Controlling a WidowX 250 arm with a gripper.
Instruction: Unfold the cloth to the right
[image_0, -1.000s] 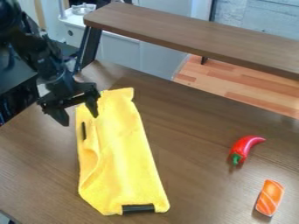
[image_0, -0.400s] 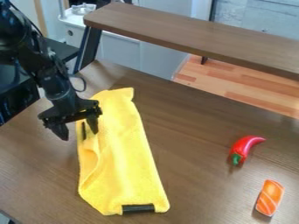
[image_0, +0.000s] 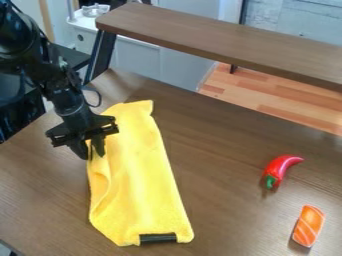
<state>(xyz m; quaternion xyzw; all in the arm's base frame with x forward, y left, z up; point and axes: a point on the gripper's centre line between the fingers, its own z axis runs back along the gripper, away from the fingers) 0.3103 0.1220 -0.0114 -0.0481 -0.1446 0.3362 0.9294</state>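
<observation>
Brown surface spreads wide between yellow cloth and red pepper, far edge running beyond both. We have gripper at cloth's left edge, jaws closing on it.

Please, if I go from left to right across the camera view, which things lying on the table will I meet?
Yellow cloth, red chili pepper, orange piece with pale stripes.
</observation>
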